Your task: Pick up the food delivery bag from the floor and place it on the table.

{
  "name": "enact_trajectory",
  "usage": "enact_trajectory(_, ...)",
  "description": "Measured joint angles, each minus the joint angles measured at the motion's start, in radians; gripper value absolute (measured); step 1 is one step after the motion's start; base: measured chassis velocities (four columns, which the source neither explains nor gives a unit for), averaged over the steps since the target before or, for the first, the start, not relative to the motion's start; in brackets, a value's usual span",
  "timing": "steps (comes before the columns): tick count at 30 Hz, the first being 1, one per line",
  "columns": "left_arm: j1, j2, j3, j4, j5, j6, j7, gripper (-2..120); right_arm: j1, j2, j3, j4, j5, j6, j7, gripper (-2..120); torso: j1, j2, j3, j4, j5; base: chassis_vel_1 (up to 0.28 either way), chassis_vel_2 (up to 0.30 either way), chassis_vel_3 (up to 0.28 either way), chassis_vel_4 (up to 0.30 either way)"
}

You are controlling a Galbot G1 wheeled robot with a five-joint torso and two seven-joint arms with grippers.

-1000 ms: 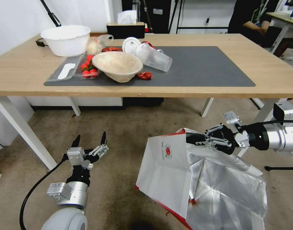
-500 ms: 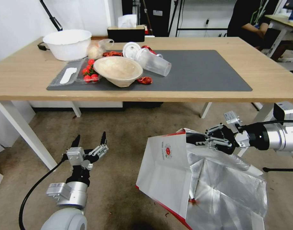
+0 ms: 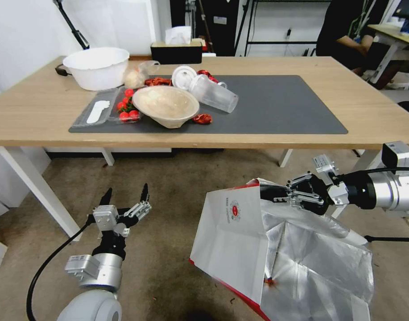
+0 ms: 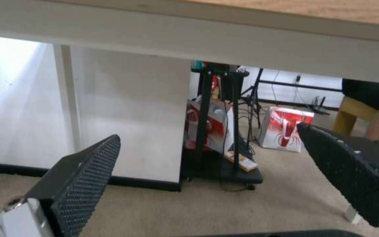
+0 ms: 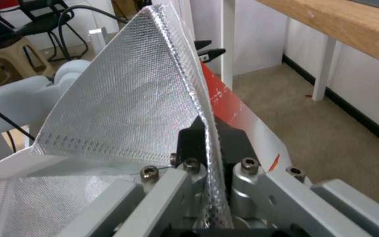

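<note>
The right gripper (image 3: 275,195) is closed on the upper edge of the food delivery bag (image 3: 240,240), and in the right wrist view the two dark pads pinch the thin foil rim (image 5: 207,131) between them. The bag hangs below this gripper, low in front of the robot and over the floor (image 3: 168,187); whether its bottom corner touches the floor or is lifted off it, I cannot tell. The bag is tilted, with the white face and small red logo (image 3: 233,209) turned toward the left side and the mouth gaping open toward the robot, so the silver lining shows. I see nothing inside it except a small red scrap on the foil. The table (image 3: 369,107) stands above and beyond the bag, so the way to go is up and forward, over the near edge. The free part of the grey mat (image 3: 284,102) is almost straight ahead of the bag, while the bowls (image 3: 166,104), the plastic cup (image 3: 213,91) and the tomatoes crowd the left part. The left gripper (image 3: 125,196) waits low on the left, wide open and holding nothing, well apart from the bag.
</note>
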Motion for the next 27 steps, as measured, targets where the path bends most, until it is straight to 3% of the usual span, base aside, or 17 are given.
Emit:
enact_trajectory(15,-0.001,0.005,0.0,0.001,-0.001,0.001,0.0,100,-0.006,0.004,-0.002,-0.004,-0.009,0.0,-0.007,0,0.025,0.066,0.042,0.0,-0.0001,0.0,0.0,0.0,0.0)
enact_trajectory(27,0.0,0.005,0.0,0.001,-0.001,0.001,0.0,100,-0.005,0.003,-0.002,-0.006,-0.009,0.0,-0.007,0,0.03,0.081,0.051,0.0001,0.0,0.0,0.0,0.0,0.0)
